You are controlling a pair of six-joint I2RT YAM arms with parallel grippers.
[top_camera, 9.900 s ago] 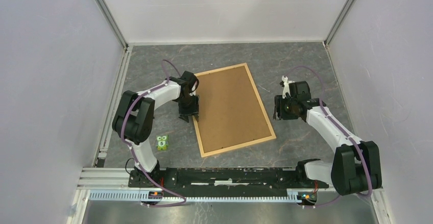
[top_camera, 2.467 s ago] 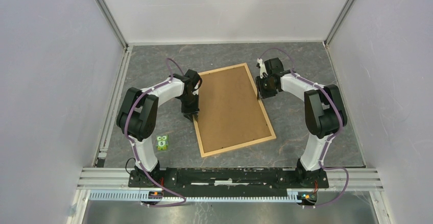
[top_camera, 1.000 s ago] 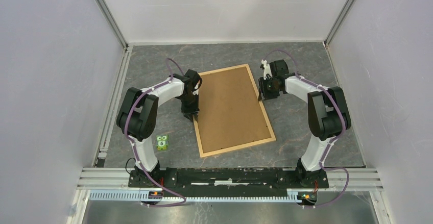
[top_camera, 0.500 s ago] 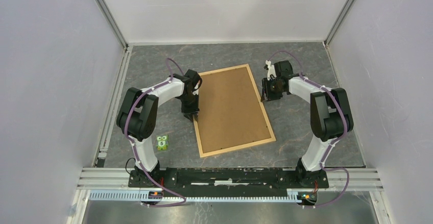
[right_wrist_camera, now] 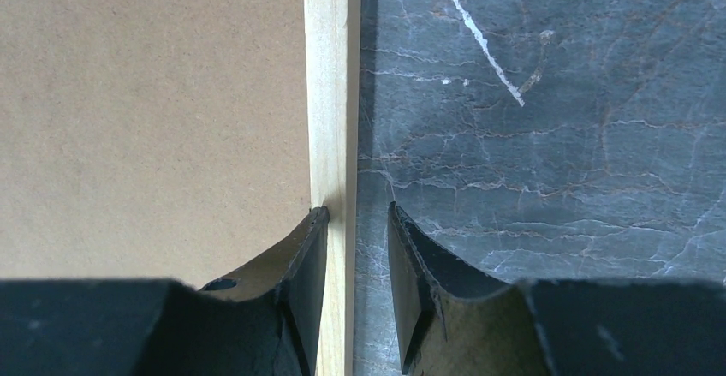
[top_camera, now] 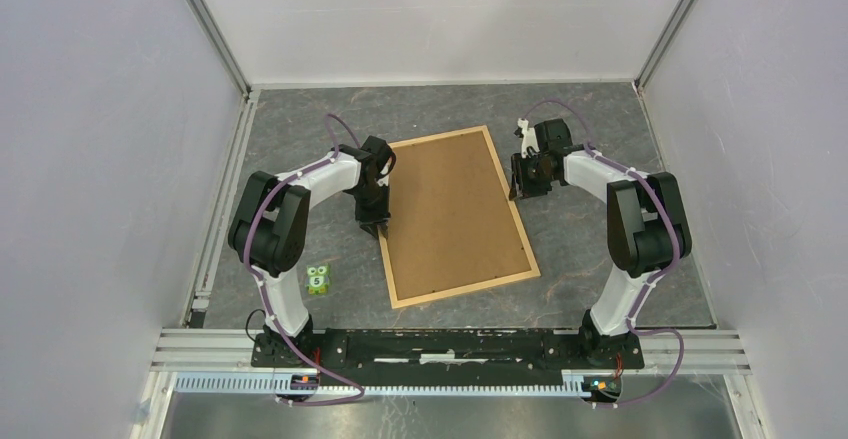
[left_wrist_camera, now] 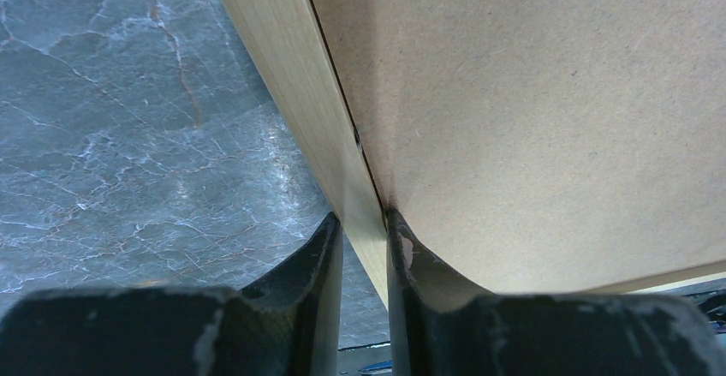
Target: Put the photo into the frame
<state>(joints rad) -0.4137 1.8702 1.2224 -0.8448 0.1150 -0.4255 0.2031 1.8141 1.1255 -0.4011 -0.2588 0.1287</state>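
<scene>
The frame (top_camera: 465, 287), thin light wooden strips, lies flat on the grey marbled table with a plain brown backing board (top_camera: 450, 209) filling it. The photo is out of view. My left gripper (top_camera: 378, 229) is shut on the frame's left strip (left_wrist_camera: 300, 76), one finger outside it and the other against the board (left_wrist_camera: 531, 110). My right gripper (top_camera: 518, 191) stands open astride the right strip (right_wrist_camera: 332, 93). Its inner finger (right_wrist_camera: 312, 239) sits at the board's edge. Bare table shows between the strip and the outer finger (right_wrist_camera: 402, 247).
A small green toy (top_camera: 318, 279) marked 5 stands on the table near the left arm's base. Pale walls enclose the table on three sides. The black mounting rail (top_camera: 440, 344) runs along the near edge.
My right wrist has moved left to the frame's right strip. The left arm and the frame have not moved.
</scene>
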